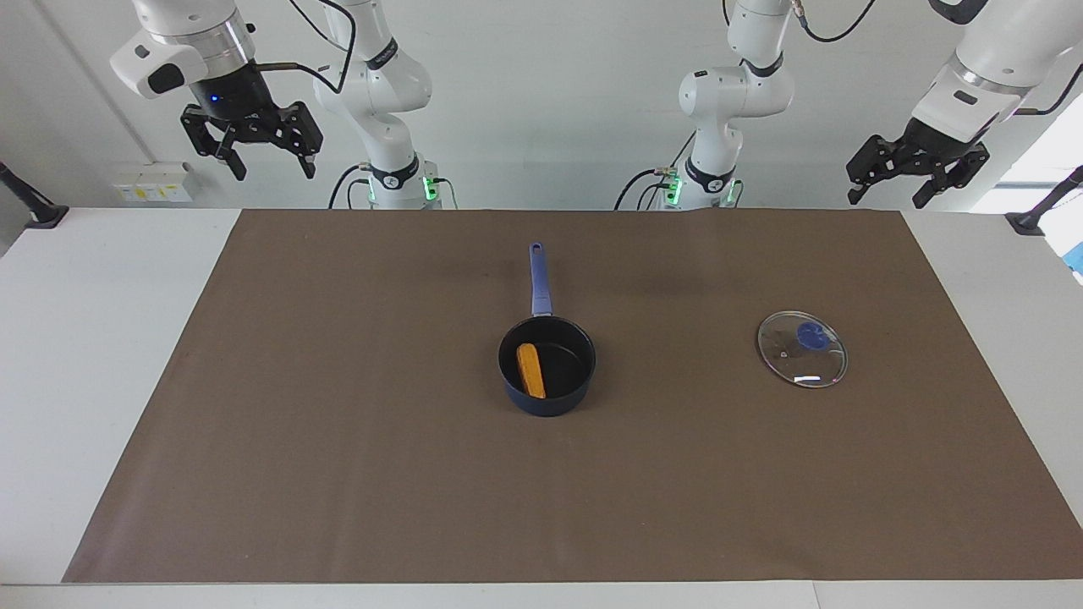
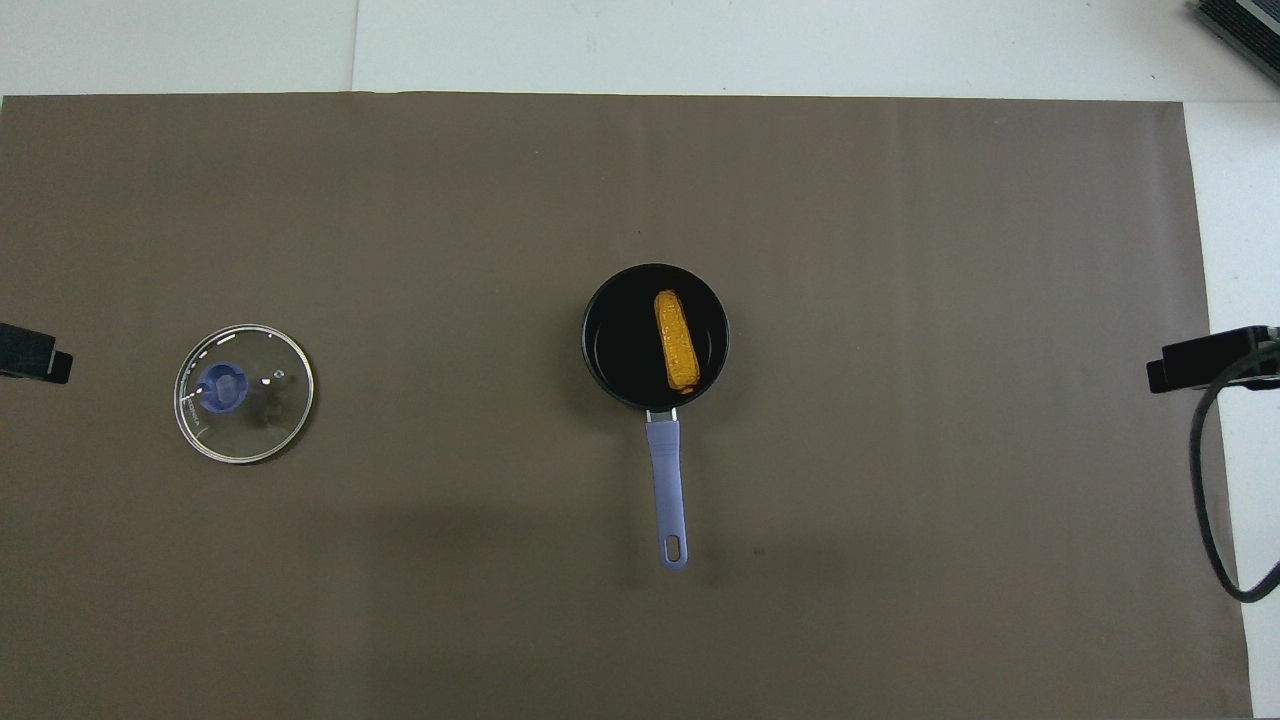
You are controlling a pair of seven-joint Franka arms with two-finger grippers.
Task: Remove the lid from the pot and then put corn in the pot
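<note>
The dark blue pot (image 1: 550,404) stands at the middle of the brown mat with its long handle (image 1: 540,279) pointing toward the robots. It also shows in the overhead view (image 2: 604,345). The orange-yellow corn (image 1: 531,370) lies inside the pot (image 2: 676,340). The clear glass lid (image 1: 802,348) with its blue knob lies flat on the mat beside the pot, toward the left arm's end of the table (image 2: 244,393). My right gripper (image 1: 272,167) is open and empty, raised high at the right arm's end. My left gripper (image 1: 888,196) is open and empty, raised high at the left arm's end.
The brown mat (image 1: 338,440) covers most of the white table (image 1: 101,355). Black stands (image 1: 38,211) sit at the table's corners near the robots. A cable loop (image 2: 1215,500) hangs by the right arm.
</note>
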